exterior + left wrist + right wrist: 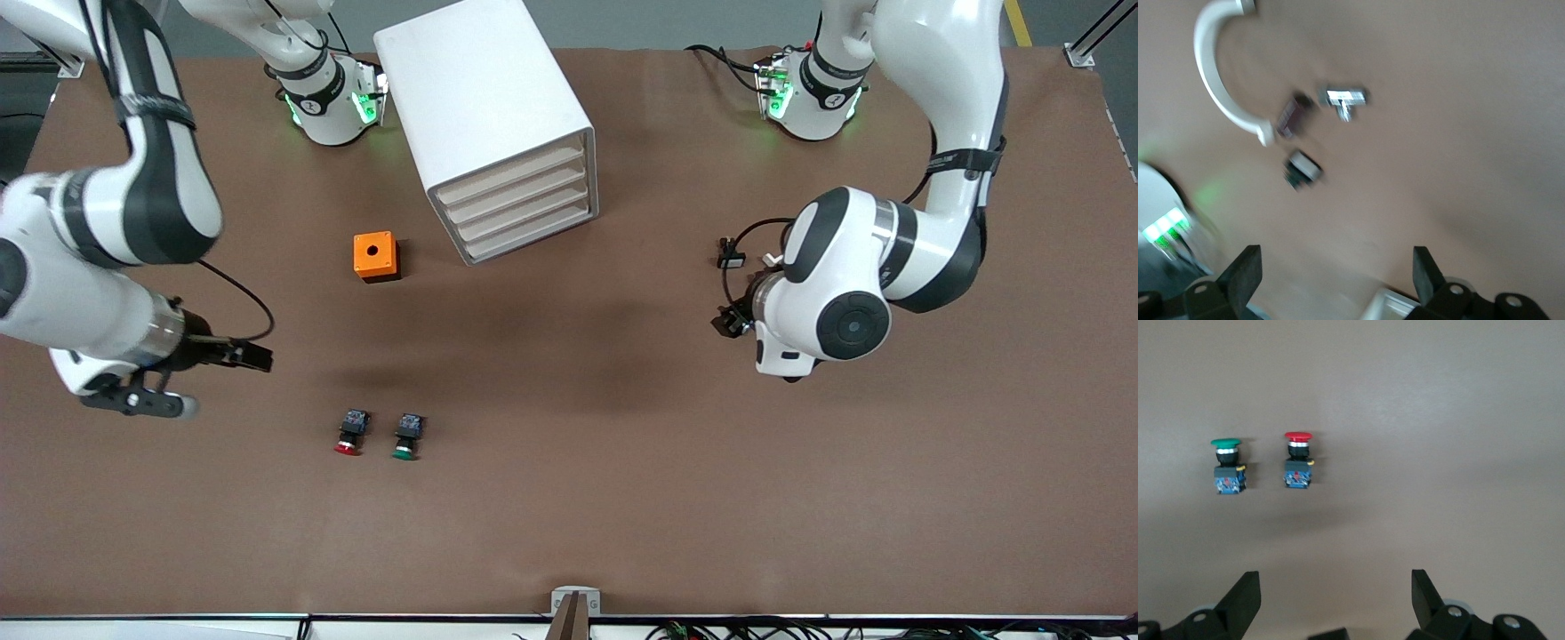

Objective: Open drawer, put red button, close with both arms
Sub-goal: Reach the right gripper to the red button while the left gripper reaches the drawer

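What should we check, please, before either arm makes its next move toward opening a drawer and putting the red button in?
1. Drawers shut: ok. All four fronts sit flush in the cabinet; the drawer has not been pulled out.
2. Red button free and reachable: ok. It lies on the table beside the green button, apart from it, nearer the front camera than the orange box.
3. Right tool open and empty: ok. It hangs over bare table near the buttons.
4. Left tool open and empty: ok. It hangs over the table toward the left arm's end.
5. Which drawer is meant: cannot tell.
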`<state>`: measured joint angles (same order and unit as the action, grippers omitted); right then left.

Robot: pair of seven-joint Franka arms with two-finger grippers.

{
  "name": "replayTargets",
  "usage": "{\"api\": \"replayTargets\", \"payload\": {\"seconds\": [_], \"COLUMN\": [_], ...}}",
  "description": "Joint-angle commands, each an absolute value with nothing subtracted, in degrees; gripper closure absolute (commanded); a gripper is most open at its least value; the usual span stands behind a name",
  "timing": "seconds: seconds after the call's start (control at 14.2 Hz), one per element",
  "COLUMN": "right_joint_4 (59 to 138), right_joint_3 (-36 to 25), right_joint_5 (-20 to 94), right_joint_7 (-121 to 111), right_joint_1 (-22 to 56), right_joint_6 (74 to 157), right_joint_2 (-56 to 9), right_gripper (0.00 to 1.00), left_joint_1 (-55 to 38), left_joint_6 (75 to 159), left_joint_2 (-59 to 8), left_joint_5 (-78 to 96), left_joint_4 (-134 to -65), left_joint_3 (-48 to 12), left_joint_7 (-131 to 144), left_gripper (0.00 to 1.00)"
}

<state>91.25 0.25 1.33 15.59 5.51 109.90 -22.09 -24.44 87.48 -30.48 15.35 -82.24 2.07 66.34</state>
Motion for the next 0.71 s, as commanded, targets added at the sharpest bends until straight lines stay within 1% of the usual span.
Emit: {"api": "replayTargets", "payload": {"seconds": [0.0,0.21,0.42,0.64], "right_joint_4": [90.44,90.88,92.37,92.37], "right_joint_3": [0.09,0.09,0.09,0.09], "right_joint_5": [1.76,1.85,1.85,1.76], "right_joint_7": [21.25,23.29,25.91,29.69], "right_joint_1": [7.64,8.09,8.17,9.75], "right_joint_6": [114.68,119.78,125.75,130.06], "right_joint_2": [-26.7,-30.31,-33.04,-36.2], "right_gripper": [0.0,0.0,0.0,0.0], "left_joint_1": [-25.13,-26.62,-28.56,-29.97], "left_joint_6": [85.52,85.61,85.61,85.69], "left_joint_2": [-34.8,-36.82,-39.72,-41.22], "left_joint_5": [21.85,32.49,38.91,44.72], "left_joint_4": [-76.82,-76.2,-73.92,-73.39], "left_joint_3": [2.46,2.55,2.37,2.37], "left_joint_7": [75.21,84.51,96.82,105.7], "left_gripper": [0.01,0.01,0.01,0.01]}}
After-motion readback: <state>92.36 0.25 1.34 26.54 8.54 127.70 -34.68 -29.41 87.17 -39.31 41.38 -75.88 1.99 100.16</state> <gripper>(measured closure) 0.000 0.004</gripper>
